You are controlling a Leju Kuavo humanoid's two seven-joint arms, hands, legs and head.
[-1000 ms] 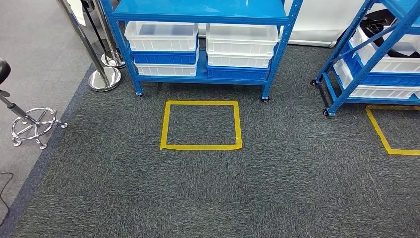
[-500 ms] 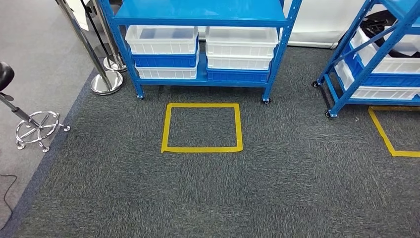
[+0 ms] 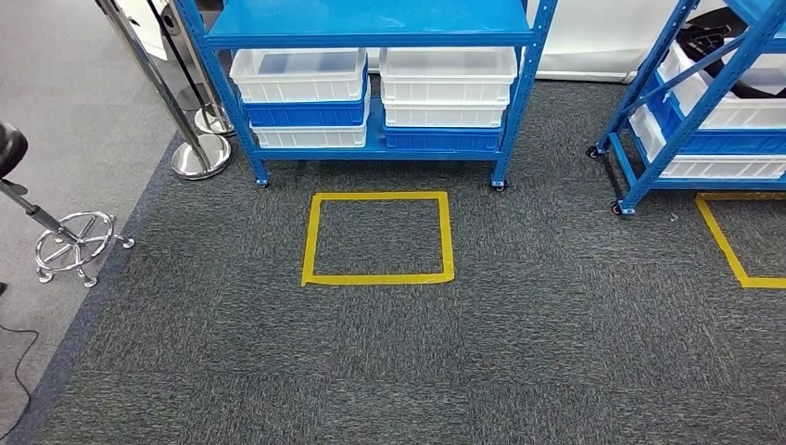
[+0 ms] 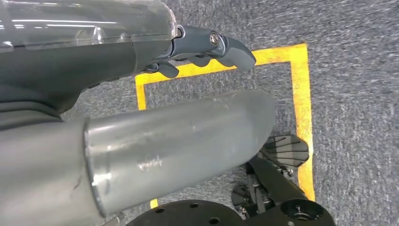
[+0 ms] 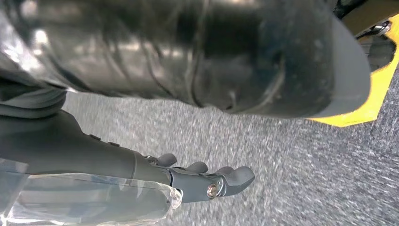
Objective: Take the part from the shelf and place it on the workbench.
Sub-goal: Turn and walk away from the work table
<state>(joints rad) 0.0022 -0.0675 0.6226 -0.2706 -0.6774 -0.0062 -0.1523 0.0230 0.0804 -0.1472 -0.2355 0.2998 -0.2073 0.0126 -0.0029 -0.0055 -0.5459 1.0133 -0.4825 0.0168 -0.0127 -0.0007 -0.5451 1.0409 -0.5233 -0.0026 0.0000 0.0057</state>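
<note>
Head view showed a blue steel shelf (image 3: 371, 28) straight ahead on dark grey carpet (image 3: 389, 362), with stacked white and blue storage bins (image 3: 301, 74) on its lower level. A yellow tape square (image 3: 377, 235) lay on the carpet just in front of this shelf. A second blue shelf (image 3: 695, 102) stood to the right, with part of another yellow tape outline (image 3: 732, 250) before it. Chrome stanchion bases (image 3: 199, 156) and a stool with a chrome foot ring (image 3: 69, 246) stood at the left.

The part could not be identified: the bins' contents were not visible from this angle, and a dark object in a bin on the right-hand shelf was too cropped to name.

Left hand (image 4: 202, 52) hung over the carpet above a yellow tape line, fingers loosely extended and grasping nothing. Right hand (image 5: 207, 181) likewise hung free above the carpet, fingers apart and grasping nothing.

Task status, as judged: at the start. No part was taken; the approach to the shelf, the pick, the carry and the placement on the workbench all remained.

No brand, label or legible writing appeared.
</note>
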